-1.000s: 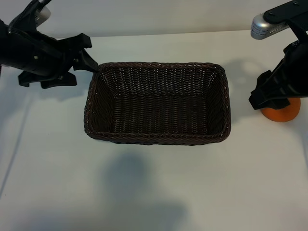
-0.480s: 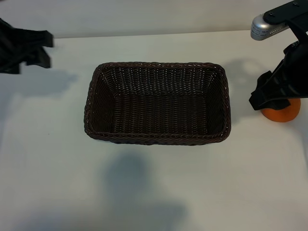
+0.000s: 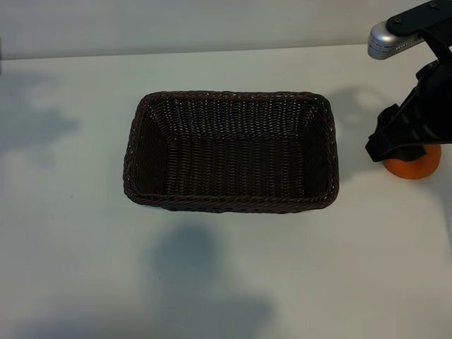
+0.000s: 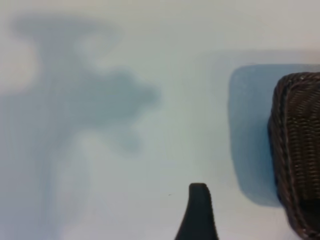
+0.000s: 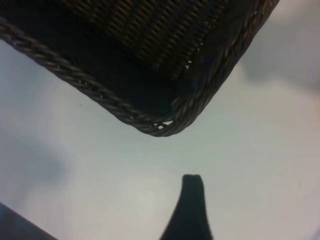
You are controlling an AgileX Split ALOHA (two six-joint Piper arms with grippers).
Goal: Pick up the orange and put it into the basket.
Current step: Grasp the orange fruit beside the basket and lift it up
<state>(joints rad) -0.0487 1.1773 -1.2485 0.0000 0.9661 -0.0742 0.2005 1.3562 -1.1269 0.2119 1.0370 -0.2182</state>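
Note:
The dark woven basket (image 3: 230, 94) stands in the middle of the table with nothing in it. The orange (image 3: 417, 167) lies on the table to its right, half hidden under my right gripper (image 3: 397, 141), which hangs above it. In the right wrist view one black finger (image 5: 191, 205) shows over bare table near a basket corner (image 5: 165, 127), with nothing beside it and the orange out of sight. My left arm is outside the exterior view. Its wrist view shows one finger (image 4: 198, 212) over bare table beside the basket's end (image 4: 297, 150).
The white table (image 3: 226, 268) stretches wide in front of the basket and to its left. Shadows of the arms fall on the table at the left and in front. The right arm's silver link (image 3: 388, 41) reaches in at the top right.
My left arm has drawn back from the basket's left corner and gone out of the exterior view to the left. The right arm, orange and basket have not moved.

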